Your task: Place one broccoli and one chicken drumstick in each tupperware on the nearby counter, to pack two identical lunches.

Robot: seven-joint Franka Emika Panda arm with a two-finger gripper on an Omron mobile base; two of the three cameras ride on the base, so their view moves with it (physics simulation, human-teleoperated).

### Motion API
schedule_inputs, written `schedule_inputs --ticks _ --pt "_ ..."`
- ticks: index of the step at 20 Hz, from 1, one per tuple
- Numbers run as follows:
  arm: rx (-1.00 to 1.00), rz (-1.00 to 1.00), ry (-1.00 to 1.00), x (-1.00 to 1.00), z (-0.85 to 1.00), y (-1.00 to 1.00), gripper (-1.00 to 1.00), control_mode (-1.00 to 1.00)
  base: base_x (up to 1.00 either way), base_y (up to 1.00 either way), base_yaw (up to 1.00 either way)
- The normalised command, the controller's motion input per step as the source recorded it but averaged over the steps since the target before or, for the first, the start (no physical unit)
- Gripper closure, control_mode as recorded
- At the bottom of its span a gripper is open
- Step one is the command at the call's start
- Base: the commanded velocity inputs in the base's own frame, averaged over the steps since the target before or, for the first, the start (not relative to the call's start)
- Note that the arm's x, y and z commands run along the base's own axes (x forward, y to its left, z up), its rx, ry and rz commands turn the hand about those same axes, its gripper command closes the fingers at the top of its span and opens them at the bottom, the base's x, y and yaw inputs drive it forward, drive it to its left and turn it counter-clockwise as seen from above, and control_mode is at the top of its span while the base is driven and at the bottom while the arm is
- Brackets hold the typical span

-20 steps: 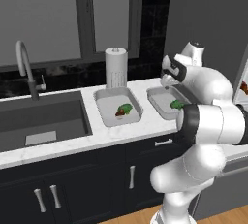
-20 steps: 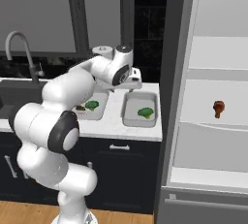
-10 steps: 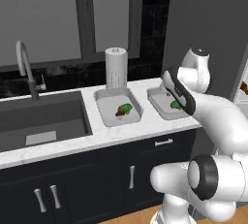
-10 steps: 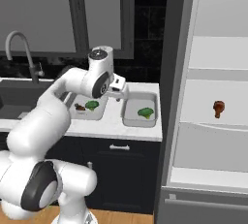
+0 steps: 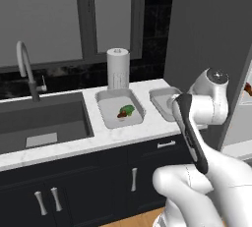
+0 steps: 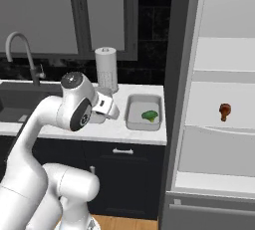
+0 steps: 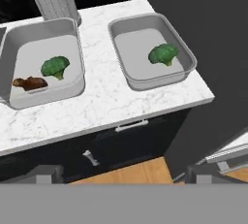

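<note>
In the hand view the two dark finger tips stand at the lower left and lower right of the frame, wide apart, with only floor and cabinet front between them, so the gripper (image 7: 118,173) is spread open and has hold of nothing. In the right base view the hand sits left of centre, over the front of the counter (image 7: 111,92).

Past the counter's front edge, at centre left of the hand view, the left tupperware (image 7: 81,68) already has a broccoli (image 7: 55,66) and a chicken drumstick (image 7: 29,83) lying just beside each other on its floor. I judge that lunch packed.

At upper centre right of the same view, the right tupperware (image 7: 188,56) has only its broccoli (image 7: 162,54). It is short of a drumstick, so the task looks about three quarters done.

The second drumstick (image 6: 224,111) shows at middle right of the right base view, on a shelf inside the open fridge (image 6: 219,50), well apart from both trays. What is left, by my reading, is to swing over to that shelf, take the drumstick and set it in the right tray beside the broccoli.

Farthest back, a paper towel roll (image 5: 117,68) stands behind the left tray, with a tap (image 5: 25,69) over the sink (image 5: 39,120) at the left of the left base view.

No brand, label or writing can be read anywhere.
</note>
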Motion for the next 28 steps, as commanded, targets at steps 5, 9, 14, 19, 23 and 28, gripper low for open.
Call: schedule_inputs --ticks 5,9,14,19,23,28 --pt "0.02 0.17 0.0 -0.35 0.77 0.13 -1.0 -1.0 0.0 0.0 0.0" --pt "0.07 0.25 0.0 -0.65 0.7 0.09 -1.0 -1.0 0.0 0.0 0.0" --pt "0.04 0.11 0.0 -0.61 0.64 0.34 -1.0 -1.0 0.0 0.0 0.0" --pt "0.0 -0.13 0.0 -0.93 0.46 0.44 -1.0 -1.0 0.0 0.0 0.0" --pt "0.0 -0.13 -0.02 -1.0 0.14 0.07 -1.0 -1.0 0.0 0.0 0.0" --pt "0.0 -0.08 -0.09 -0.87 0.07 0.0 -1.0 -1.0 0.0 0.0 0.0"
